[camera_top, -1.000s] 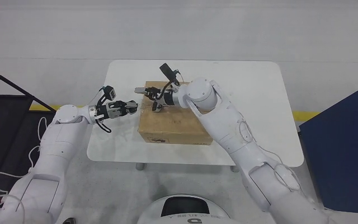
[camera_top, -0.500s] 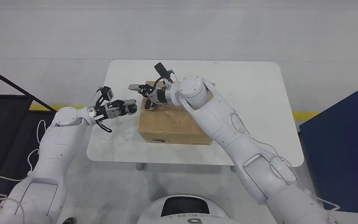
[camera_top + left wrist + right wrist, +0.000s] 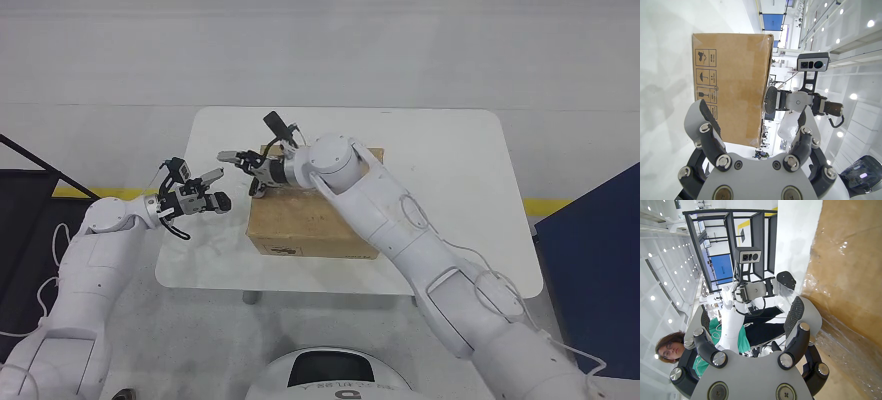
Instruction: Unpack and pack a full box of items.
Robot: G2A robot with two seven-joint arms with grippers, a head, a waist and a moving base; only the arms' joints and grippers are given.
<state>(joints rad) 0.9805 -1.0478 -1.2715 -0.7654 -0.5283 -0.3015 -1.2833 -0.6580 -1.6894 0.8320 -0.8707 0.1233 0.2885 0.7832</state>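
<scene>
a closed, taped brown cardboard box (image 3: 315,215) sits mid white table (image 3: 450,180). the right gripper (image 3: 232,160), fingers spread and empty, hovers at the box's far left top corner. the left gripper (image 3: 216,190), likewise spread and empty, hangs left of the box, slightly farther off.

We see a white table (image 3: 440,180) with rounded corners. One brown cardboard box (image 3: 305,225) stands directly on it, a little left of the middle, its top shut. In the left wrist view the box (image 3: 730,85) sits flat on the white top (image 3: 664,56), with black handling symbols on its side. Clear tape glints along an edge.
</scene>
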